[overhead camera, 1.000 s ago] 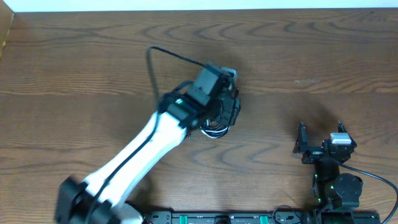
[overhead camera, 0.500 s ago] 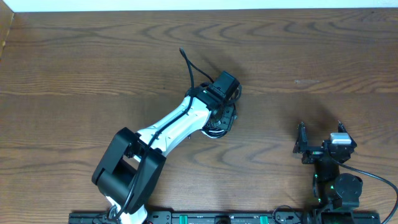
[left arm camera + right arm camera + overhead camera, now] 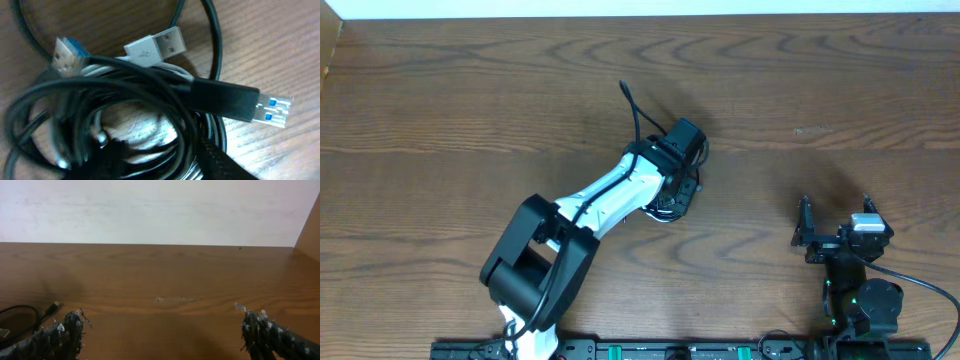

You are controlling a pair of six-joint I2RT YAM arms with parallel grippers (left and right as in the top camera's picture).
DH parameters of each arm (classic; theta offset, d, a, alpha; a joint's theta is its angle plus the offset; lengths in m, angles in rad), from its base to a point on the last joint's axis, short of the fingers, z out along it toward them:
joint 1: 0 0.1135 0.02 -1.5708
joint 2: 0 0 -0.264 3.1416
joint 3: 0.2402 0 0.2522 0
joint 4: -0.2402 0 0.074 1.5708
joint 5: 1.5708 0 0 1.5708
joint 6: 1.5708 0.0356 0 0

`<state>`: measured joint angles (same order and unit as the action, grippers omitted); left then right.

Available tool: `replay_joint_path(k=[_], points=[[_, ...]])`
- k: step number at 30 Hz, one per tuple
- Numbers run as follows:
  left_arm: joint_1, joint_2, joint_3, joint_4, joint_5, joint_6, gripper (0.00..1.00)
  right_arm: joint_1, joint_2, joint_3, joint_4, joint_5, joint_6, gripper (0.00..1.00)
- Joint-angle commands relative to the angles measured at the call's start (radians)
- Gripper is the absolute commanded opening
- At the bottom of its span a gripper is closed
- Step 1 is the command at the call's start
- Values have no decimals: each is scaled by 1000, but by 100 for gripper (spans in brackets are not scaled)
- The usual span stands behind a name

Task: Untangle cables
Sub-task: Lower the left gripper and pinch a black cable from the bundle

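Since a second ago my left arm has folded its elbow in toward the base and turned its wrist. The black lead that arched wide off the wrist now shows as a narrow loop on its far side; I read that as the arm's own wiring. The cables point(image 3: 664, 211) have not shifted.

They lie in one coiled bundle directly under the left claw point(image 3: 676, 188), which hangs close above them. I cannot tell how its fingers stand, or whether they have any strand, because neither view shows them clearly.

The right claw point(image 3: 162, 340) is spread wide and holds nothing. It sits well apart from the bundle, off to the side and nearer the base, so the left arm is plainly the nearer one.

I count three cords, two black and one white, and the wrist view shows three plug ends:
- A white plug point(image 3: 155, 46) lies on the far side of the coil.
- A small blue-lined plug point(image 3: 65, 52) sits beside it; I cannot trace its cord.
- A long black plug point(image 3: 225, 101) lies crosswise under the claw, with its metal tongue pointing out of the coil.

My judgement is that the black plug is the pick. Its long axis runs across the claw's view and it sits free on the coil's edge, so pulling it along that axis should draw the cord out.
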<state>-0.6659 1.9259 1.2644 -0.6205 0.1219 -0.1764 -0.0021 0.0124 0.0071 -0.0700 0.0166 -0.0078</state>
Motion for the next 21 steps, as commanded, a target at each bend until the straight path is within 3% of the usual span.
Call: replay_joint_path(k=[1,6,10,17,21], points=[[0,21,-12,5,2,-2,33,5,-6,-2,-3,7,10,99],[0,-11,-4,3,2,-17,8,5,-6,-2,-3,7,10,99],[0,-79,13,0,45,-27,7,5,-6,-2,-3,7,10,99],[0,-279,23,66,246,-32,8,5,-6,-2,-3,7,10,99],[0,-402,23,115,253,-89,7,5,-6,-2,-3,7,10,99]])
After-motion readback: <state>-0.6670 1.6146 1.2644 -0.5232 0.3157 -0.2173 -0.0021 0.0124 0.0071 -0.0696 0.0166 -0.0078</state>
